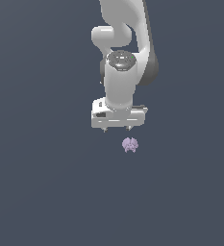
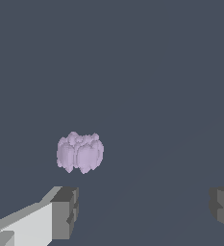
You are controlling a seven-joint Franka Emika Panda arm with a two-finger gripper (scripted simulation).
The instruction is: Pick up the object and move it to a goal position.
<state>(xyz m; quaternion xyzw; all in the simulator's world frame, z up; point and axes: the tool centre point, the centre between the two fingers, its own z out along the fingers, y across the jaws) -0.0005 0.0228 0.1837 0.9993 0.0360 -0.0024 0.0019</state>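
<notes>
The glossy white, rounded robot arm (image 1: 120, 57) hangs over a flat, matte slate-grey floor (image 1: 36, 192), its smooth cylindrical wrist ending in a boxy white gripper (image 1: 116, 129). Jaws spread wide, nothing held: the wrist view shows two blocky dark grey finger pads (image 2: 65, 211) standing well apart with bare floor between them. The tiny pale lilac-purple lumpy blob (image 1: 130, 144) sits on the floor, out in the open, just beyond the fingertips and toward the exterior view's right of the gripper. Up close, the blob (image 2: 80, 153) is faceted and lobed, with a bumpy top like clustered petals, clear of both pads.
</notes>
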